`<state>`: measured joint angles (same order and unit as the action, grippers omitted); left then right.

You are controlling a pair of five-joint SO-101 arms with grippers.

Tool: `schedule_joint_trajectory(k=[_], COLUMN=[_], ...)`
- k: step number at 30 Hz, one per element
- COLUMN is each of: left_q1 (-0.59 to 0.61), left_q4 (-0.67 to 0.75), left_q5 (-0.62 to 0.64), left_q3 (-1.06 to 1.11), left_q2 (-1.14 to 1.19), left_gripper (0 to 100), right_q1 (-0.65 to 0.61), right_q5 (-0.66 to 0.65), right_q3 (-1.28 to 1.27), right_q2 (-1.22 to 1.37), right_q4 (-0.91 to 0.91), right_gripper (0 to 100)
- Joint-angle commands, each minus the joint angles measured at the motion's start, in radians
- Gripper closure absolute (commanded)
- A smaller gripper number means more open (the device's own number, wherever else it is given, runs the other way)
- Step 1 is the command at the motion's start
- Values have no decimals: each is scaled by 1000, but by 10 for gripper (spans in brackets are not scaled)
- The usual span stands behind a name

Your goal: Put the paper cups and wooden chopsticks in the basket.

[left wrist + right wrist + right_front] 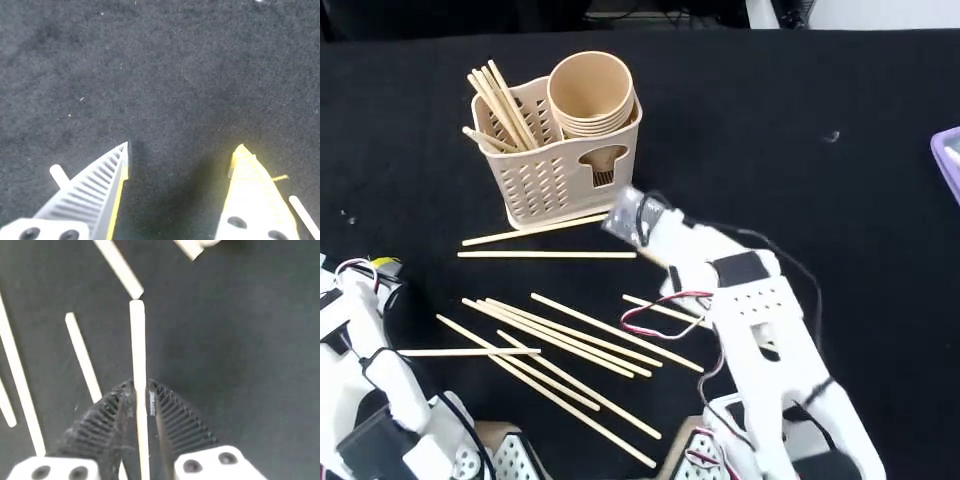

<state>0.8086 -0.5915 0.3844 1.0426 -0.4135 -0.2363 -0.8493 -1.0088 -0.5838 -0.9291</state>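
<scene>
A wooden chopstick (137,345) is clamped in the right end effector (141,389) near the basket (555,175); lifting it over the rim seems called for next. The left end effector (182,155) is spread apart.

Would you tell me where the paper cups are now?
In the high view, the paper cups stand stacked in the right-hand compartment of the basket, beside the chopsticks leaning in its left one.

- Tan paper cups (590,92), stacked, nested upright in one compartment of the basket.
- Beige slotted basket (555,175), upright on black cloth.
- Wooden chopsticks (500,105), bundled, leaning in the other compartment.
- Loose chopsticks (560,340), flat and scattered near the basket, some crossing.
- One chopstick (138,350), pinched in the right gripper (139,387).
</scene>
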Motion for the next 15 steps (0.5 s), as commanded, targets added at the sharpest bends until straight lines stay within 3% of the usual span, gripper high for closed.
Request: schedule_joint_trajectory(k=[1, 7, 15], left_q1=[-8, -8, -8], left_q4=[14, 14, 14], left_q5=[-9, -9, -9], left_q3=[-7, -7, -7], left_q2=[-34, -34, -34], left_gripper=[679, 679, 679], right_q1=[21, 17, 3], right_q5=[-80, -89, -94], right_q3=[-31, -36, -45], right_q2=[81, 196, 213], right_q4=[34, 29, 66], right_gripper=[977, 864, 864])
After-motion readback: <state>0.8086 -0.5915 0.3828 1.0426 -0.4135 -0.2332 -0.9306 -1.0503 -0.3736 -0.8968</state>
